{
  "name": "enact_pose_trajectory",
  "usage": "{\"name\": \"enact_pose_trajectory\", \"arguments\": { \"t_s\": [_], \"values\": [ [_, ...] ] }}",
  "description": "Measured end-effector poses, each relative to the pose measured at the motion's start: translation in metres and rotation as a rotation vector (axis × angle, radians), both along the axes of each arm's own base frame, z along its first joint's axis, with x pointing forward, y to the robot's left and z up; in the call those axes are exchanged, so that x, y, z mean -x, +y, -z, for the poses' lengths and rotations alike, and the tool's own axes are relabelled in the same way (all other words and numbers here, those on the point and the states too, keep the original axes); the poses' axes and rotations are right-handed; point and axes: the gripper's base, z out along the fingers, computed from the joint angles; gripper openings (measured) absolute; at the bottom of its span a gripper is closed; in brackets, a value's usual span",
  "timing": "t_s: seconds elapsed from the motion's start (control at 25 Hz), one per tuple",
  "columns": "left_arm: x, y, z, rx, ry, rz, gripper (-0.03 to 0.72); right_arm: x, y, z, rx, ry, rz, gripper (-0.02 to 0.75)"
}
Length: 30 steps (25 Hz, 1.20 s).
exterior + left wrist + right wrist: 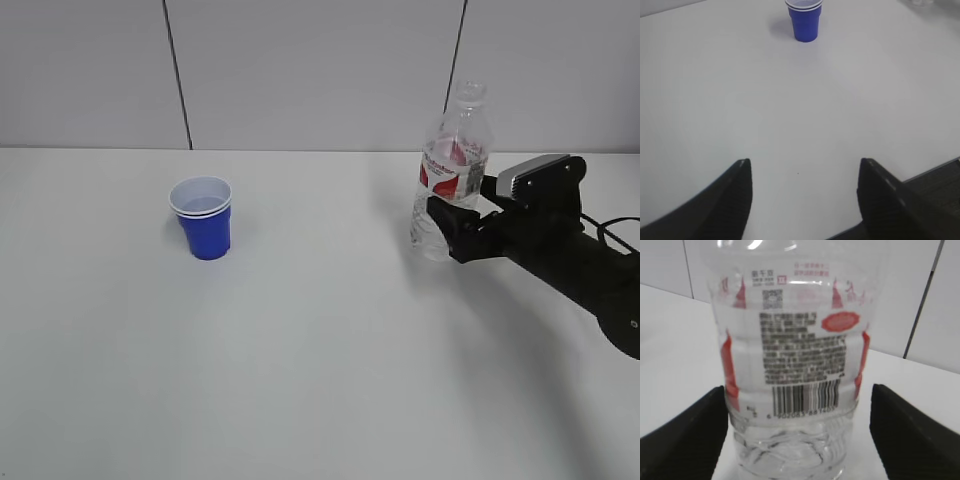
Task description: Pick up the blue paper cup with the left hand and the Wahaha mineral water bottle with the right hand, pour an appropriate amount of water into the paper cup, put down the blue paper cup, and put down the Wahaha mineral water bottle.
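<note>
A white worktop [300,380] carries the blue paper cup [205,220] at far left; the Wahaha mineral water bottle [452,170] stands at far right.

We're looking at a lab or robot test cell, not a home or kitchen. Bare white table [300,380] with a plain matte top. Behind it we see a grey-white panelled wall [320,70] with dark vertical seams [178,75], with no decor on it. Black robot arm [560,250] with a grey-faced wrist module works over the table. Props are minimal: one blue paper cup [204,218] and one Wahaha mineral water bottle [452,170], set well apart like a staged trial.
</note>
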Motion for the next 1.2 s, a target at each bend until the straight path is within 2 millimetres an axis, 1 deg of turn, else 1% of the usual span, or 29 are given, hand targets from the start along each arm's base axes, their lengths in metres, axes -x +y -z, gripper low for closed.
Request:
{"name": "enact_pose_trajectory", "arguments": {
  "t_s": [0.36,0.6,0.64,0.68,0.8,0.96,1.08,1.2],
  "values": [
    [0.000,0.000,0.000,0.000,0.000,0.000,0.499,0.023,-0.005,-0.011,0.013,0.014,0.052,0.661],
    [0.000,0.000,0.000,0.000,0.000,0.000,0.499,0.040,-0.006,-0.010,0.018,0.051,0.051,0.650],
    [0.000,0.000,0.000,0.000,0.000,0.000,0.499,0.040,-0.006,-0.010,0.018,0.051,0.051,0.650],
    [0.000,0.000,0.000,0.000,0.000,0.000,0.499,0.048,-0.006,-0.010,0.019,0.065,0.051,0.649],
    [0.000,0.000,0.000,0.000,0.000,0.000,0.499,0.059,-0.006,-0.015,0.019,0.072,0.051,0.639],
    [0.000,0.000,0.000,0.000,0.000,0.000,0.499,0.075,-0.006,-0.029,0.007,0.060,0.045,0.624],
    [0.000,0.000,0.000,0.000,0.000,0.000,0.499,0.090,-0.006,-0.047,-0.029,0.033,0.045,0.612],
    [0.000,0.000,0.000,0.000,0.000,0.000,0.499,0.107,-0.006,-0.071,-0.091,-0.014,0.044,0.599]
  ]
}}
